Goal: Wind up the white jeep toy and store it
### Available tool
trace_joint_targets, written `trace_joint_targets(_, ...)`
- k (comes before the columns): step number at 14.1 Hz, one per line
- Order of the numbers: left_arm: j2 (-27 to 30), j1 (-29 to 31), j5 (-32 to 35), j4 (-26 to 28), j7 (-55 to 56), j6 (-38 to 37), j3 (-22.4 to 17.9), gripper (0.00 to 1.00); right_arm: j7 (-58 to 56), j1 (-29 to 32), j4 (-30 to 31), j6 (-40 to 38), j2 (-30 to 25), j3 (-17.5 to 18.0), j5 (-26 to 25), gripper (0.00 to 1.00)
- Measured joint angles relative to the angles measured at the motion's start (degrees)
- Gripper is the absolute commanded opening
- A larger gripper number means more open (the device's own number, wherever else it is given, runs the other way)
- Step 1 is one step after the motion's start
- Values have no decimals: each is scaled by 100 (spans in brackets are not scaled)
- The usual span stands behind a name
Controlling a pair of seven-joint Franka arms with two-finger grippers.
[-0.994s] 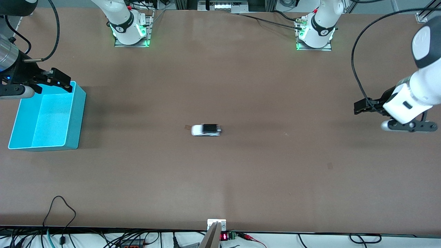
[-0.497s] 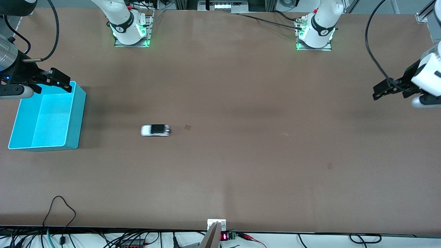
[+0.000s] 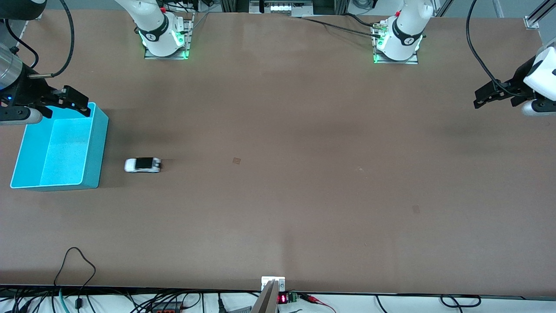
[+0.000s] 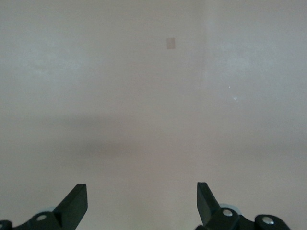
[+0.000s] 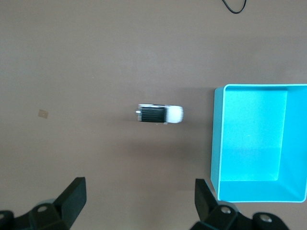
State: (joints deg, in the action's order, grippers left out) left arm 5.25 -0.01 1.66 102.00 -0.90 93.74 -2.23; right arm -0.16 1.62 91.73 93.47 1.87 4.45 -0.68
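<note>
The white jeep toy [image 3: 143, 164] stands on its wheels on the bench [image 3: 278, 208], loose and just beside the turquoise bin [image 3: 93, 148], toward the right arm's end. No tool touches it, so any winding looks done, though that is a judgement. Storing is left: the bin holds nothing. The right tool [image 3: 74, 101] hangs over the bin's rim, fingers spread and empty. The left tool [image 3: 493, 96] waits over bare bench at the left arm's end, fingers spread, also empty.

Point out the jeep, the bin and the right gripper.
white jeep toy [image 3: 143, 164], front view, on its black roof.
turquoise bin [image 3: 100, 143], front view, on its side wall facing the jeep.
right gripper [image 5: 140, 196], right wrist view, midway between open fingertips.
</note>
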Motion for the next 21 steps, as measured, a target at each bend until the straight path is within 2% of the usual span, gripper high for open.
trace_joint_targets(8,3,-14,0,-24,-112,-4,0,100,-33,2,-14,-16,20,-4,0,100)
trace_joint_targets(11,15,-34,0,-38,-129,-95,2,100,-533,3,20,-289,96,-4,0,100)
trace_joint_targets(17,20,-101,0,-71,-147,-112,38,100,-801,75,121,-538,1097,-74,101,100)
trace_joint_targets(21,15,-103,0,-123,-152,-112,43,100,-801,81,109,-417,1466,-78,306,100)
